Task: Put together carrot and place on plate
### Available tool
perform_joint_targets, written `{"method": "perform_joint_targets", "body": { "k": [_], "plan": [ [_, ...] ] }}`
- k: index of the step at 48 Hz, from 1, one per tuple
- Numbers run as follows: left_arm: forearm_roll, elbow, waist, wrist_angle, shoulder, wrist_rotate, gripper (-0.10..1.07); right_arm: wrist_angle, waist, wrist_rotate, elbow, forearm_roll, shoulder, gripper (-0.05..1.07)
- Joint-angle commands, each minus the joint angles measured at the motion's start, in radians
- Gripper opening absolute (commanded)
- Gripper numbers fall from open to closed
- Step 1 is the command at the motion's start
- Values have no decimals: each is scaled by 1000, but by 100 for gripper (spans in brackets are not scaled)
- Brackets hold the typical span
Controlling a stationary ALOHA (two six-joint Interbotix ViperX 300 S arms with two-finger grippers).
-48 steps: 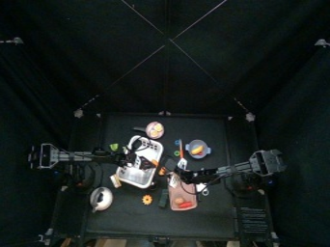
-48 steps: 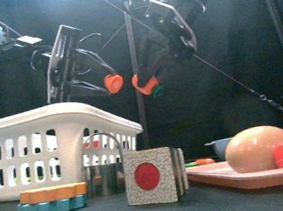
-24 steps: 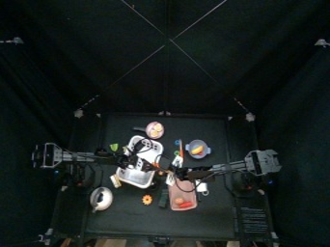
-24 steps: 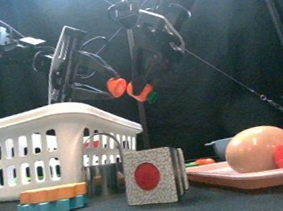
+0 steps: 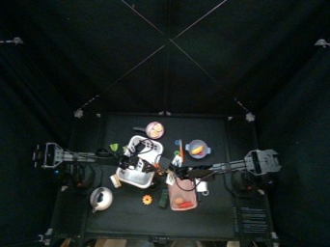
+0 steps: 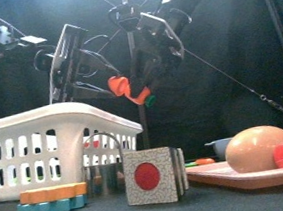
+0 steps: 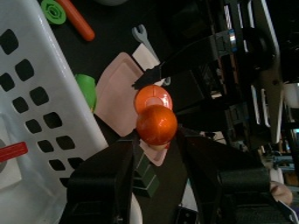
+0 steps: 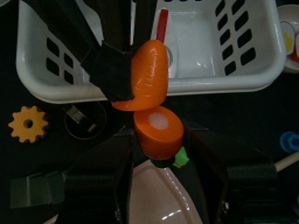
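Above the basket [image 6: 55, 141], left hand [image 6: 111, 84] and right hand [image 6: 143, 92] each clamp a carrot half [image 8: 149, 74] — cut faces meeting, tip piece [image 8: 160, 129] leftward.

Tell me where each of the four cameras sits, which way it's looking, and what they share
Top view: high overhead, facing straight down at the table; both arms enter from the sides.
Front view: at table height, facing level past the white basket; both arms hang behind it.
Left wrist view: on the left arm, facing along its jaws to the left gripper holding one carrot half.
Right wrist view: on the right arm, facing the right gripper holding the other carrot half.
Shared: both wrist views show the two halves meeting and the basket.
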Motion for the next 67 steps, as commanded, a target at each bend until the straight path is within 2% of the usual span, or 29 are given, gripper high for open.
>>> {"method": "perform_joint_targets", "body": {
  "k": [1, 12, 32, 56, 67],
  "plan": [
    [-2, -25, -2, -6, -3, 3, 73, -5, -2, -3, -11, -5, -17, 55],
    [-2, -23, -2, -8, -3, 3, 73, -3, 0, -12, -11, -2, -28, 55],
    [-2, -17, -3, -11, -3, 3, 73, 6, -32, -275, -44, 186, -29, 55],
    [-3, 5, -26, -31, -3, 2, 73, 38, -41, -374, -58, 179, -29, 55],
    [-3, 5, -26, -31, -2, 2, 73, 38, -32, -374, -67, 114, -23, 55]
  ]
}}
